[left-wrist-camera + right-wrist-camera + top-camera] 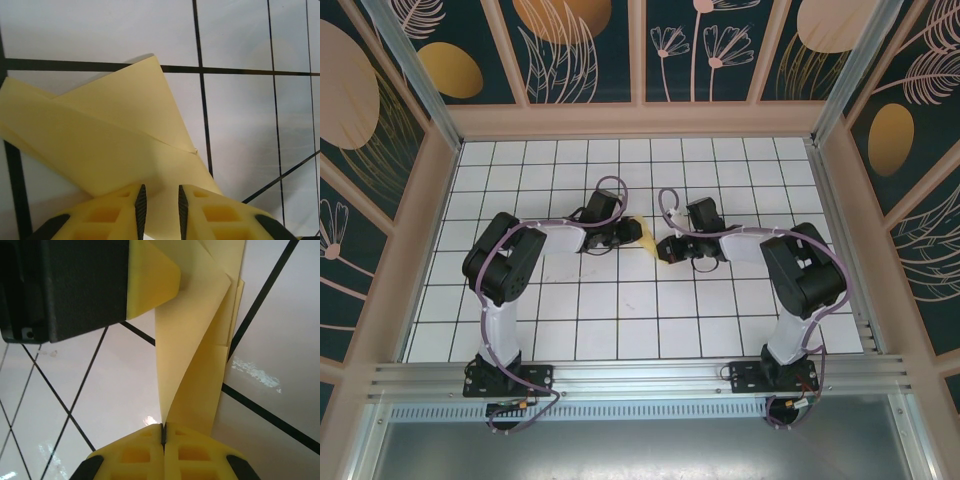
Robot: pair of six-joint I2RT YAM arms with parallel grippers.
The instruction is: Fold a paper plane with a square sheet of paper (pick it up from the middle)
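Observation:
The pale yellow sheet of paper [650, 238], folded into overlapping flaps with diagonal creases, lies between the two grippers on the middle of the table. Whether it forms a paper plane I cannot tell. My right gripper [163, 427] is shut on one end of the paper [200, 365], which runs from its jaws as a twisted strip. My left gripper [160, 192] stands open by a narrow gap, with the paper [110, 135] lying across that gap beyond the fingertips. In the top view the left gripper [628, 236] and the right gripper [667, 250] nearly face each other.
The white gridded table [620, 310] stretches around both arms, fenced by wooden walls [640, 120] at the back and sides. The left gripper's finger [152, 277] sits close above the paper in the right wrist view.

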